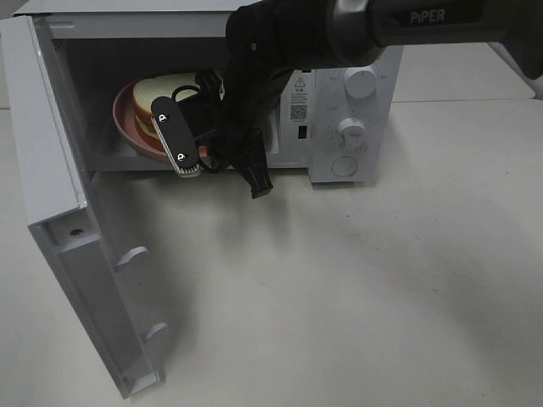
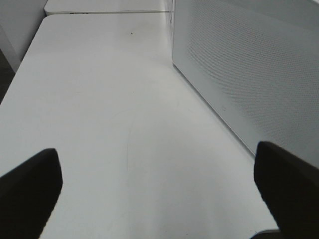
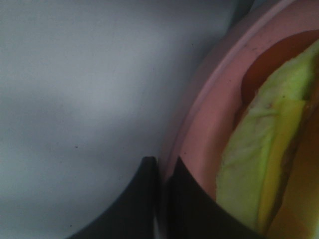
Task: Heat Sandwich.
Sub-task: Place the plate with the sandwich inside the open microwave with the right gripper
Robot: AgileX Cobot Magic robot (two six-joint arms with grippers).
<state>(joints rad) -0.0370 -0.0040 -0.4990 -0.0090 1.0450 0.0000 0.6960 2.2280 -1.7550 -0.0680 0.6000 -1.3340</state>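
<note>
My right gripper pinches the pink plate by its rim inside the microwave (sandwich aboard). The left gripper gapes wide over the table.

The right arm bears "PiPER" in pale letters on its dark link, and the microwave's control panel carries a sticker with a warning triangle, a QR code and unreadable small print.

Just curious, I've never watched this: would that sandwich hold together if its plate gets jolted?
Probably soft and light: the sandwich is white bread over leafy filling, so it should squash rather than resist. It lies loose on the smooth pink plate, so a jolt might slide it or shift the top slice.
</note>
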